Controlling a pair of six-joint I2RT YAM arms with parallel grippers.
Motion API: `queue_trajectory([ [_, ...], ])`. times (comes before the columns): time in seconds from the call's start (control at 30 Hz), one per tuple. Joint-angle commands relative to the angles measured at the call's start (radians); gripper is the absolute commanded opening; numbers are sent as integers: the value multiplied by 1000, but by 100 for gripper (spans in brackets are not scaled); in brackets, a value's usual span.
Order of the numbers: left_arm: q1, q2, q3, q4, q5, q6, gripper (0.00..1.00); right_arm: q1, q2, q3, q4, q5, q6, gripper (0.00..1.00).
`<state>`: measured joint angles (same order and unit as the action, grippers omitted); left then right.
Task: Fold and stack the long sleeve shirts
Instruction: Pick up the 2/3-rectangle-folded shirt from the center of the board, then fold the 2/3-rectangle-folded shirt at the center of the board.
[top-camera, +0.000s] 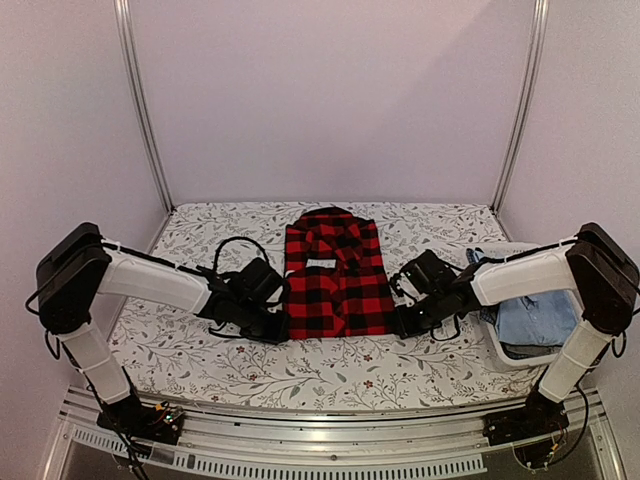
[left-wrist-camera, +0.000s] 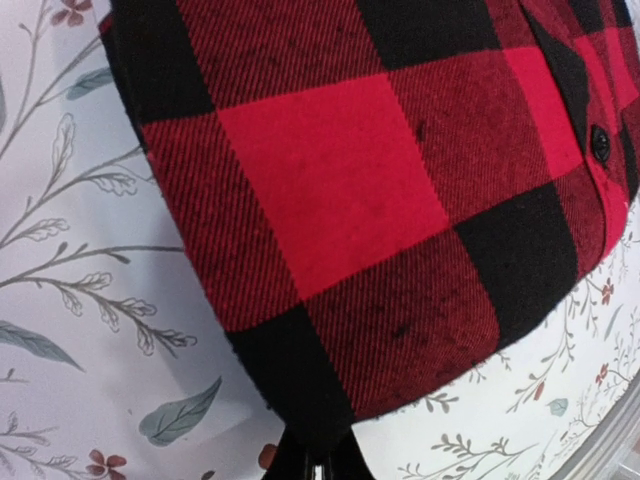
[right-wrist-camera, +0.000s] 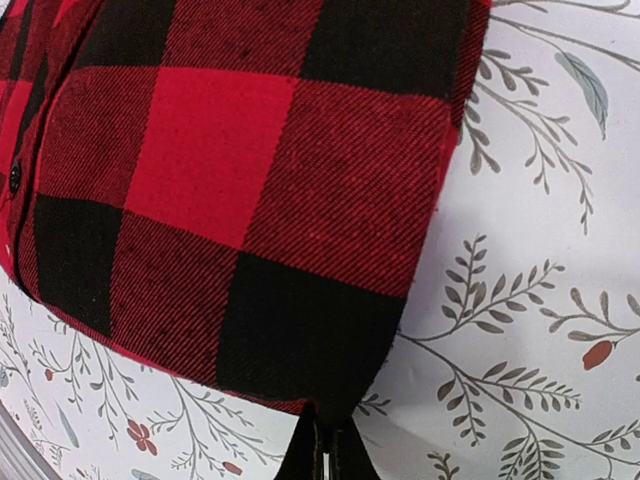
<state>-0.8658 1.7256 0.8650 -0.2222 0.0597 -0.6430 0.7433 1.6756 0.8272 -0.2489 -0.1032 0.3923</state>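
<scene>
A red-and-black check long sleeve shirt (top-camera: 335, 280) lies folded into a narrow rectangle at the middle of the table, collar at the far end. My left gripper (top-camera: 278, 330) is at its near left corner and my right gripper (top-camera: 398, 325) at its near right corner. In the left wrist view the shirt (left-wrist-camera: 330, 180) runs down to a black corner that sits between the shut jaws of the left gripper (left-wrist-camera: 318, 462). The right wrist view shows the shirt (right-wrist-camera: 230, 200) with its black corner pinched in the shut right gripper (right-wrist-camera: 330, 455).
The table wears a white cloth with a floral print (top-camera: 200, 360). A white basket (top-camera: 497, 345) holding blue garments (top-camera: 535, 318) stands at the right edge, just behind my right arm. Metal posts and pale walls enclose the back.
</scene>
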Motion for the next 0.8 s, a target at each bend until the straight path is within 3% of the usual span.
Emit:
queue_trajectory([
  [0.0, -23, -63, -40, -45, -2, -17, 0, 32, -19, -15, -75, 1, 7, 0],
  [0.47, -143, -373, -148, -258, -3, -194, 0, 164, -314, -122, -212, -26, 189, 0],
  [0.67, -147, -490, -41, -386, -27, -187, 0, 173, -433, 48, -346, 3, 203, 0],
  [0.77, -63, -478, 58, -402, -7, -113, 0, 128, -407, 166, -356, 9, 162, 0],
])
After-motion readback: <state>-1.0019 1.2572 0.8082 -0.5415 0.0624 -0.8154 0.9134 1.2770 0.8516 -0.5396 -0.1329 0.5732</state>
